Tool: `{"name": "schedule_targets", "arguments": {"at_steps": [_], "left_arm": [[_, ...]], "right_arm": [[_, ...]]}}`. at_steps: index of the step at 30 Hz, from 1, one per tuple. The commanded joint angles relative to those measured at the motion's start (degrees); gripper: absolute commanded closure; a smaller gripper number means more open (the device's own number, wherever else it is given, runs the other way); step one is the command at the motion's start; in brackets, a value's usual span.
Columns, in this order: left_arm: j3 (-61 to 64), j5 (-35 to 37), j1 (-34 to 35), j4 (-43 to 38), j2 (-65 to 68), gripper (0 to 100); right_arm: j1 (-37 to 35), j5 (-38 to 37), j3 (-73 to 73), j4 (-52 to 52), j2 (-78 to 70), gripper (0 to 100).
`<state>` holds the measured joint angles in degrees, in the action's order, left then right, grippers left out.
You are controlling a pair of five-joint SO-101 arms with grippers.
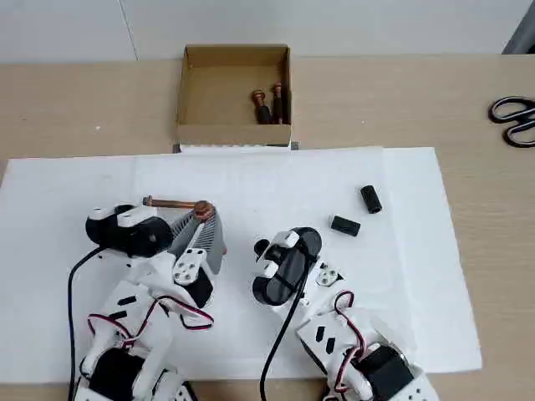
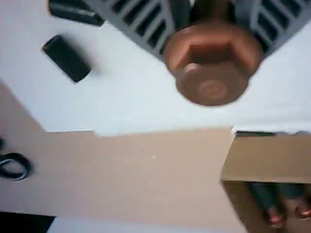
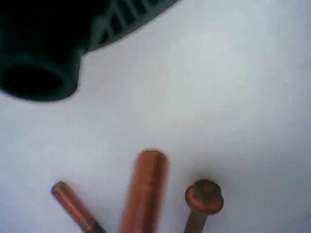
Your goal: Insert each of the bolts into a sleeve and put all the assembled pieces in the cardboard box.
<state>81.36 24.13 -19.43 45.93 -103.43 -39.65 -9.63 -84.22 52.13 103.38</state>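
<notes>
Left pincer: my left pincer (image 1: pixel 203 215) is clenched on the bolt (image 1: pixel 171 203), its grey fingers (image 2: pixel 141 22) on either side just behind the flanged head.
Bolt axis: it stands roughly upright, with the head up. The threaded tip points down.
Bolt place: over the white paper (image 1: pixel 84 184), well short of the cardboard box (image 1: pixel 234 134).
Right pincer: my right pincer (image 1: pixel 264 249) is closed on a black sleeve (image 3: pixel 36 77). Its open bore faces the wrist camera.
Loose sleeves: two lie on the paper to my right, one (image 1: pixel 344 225) crosswise and one (image 1: pixel 370 199) more front-to-back, near each other but apart.
Other bolts: three copper pieces (image 3: pixel 145 189) show over the paper; I cannot tell whether any is the one I hold.
Box: two assembled pieces (image 1: pixel 261 107) lie side by side in its right part, heads at the far end.
Table: scissors (image 1: pixel 514 121) lie on the bare wood (image 1: pixel 84 100), far right.
</notes>
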Motion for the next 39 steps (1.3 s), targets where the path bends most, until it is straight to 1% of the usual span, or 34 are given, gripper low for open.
{"name": "schedule_targets", "arguments": {"at_steps": [1,3,7,14,21,33,39], "left_arm": [[-0.40,3.34,-0.70,-5.54,-0.70,99],[-0.40,5.54,-0.70,-6.77,-0.62,99],[-0.57,9.85,-0.35,-6.68,-0.62,99],[-0.40,15.21,-0.35,-6.59,-0.62,99],[-0.31,15.65,-0.62,-6.59,-0.62,99],[0.92,15.74,-0.79,-6.77,-0.62,99],[0.84,17.85,-1.49,-6.77,-0.62,99]], "right_arm": [[-0.31,0.26,0.00,-1.89,0.40,99.7],[-0.31,0.26,-0.88,-1.98,0.48,99.7],[-0.31,0.44,-1.41,-2.07,0.48,99.7],[-0.40,0.53,-1.14,-2.15,0.48,99.6],[-2.95,0.35,-1.67,-5.23,0.31,99.6],[-3.12,0.26,-4.40,-8.84,0.40,99.6],[-3.12,0.18,-4.84,-9.63,0.31,99.6]]}}
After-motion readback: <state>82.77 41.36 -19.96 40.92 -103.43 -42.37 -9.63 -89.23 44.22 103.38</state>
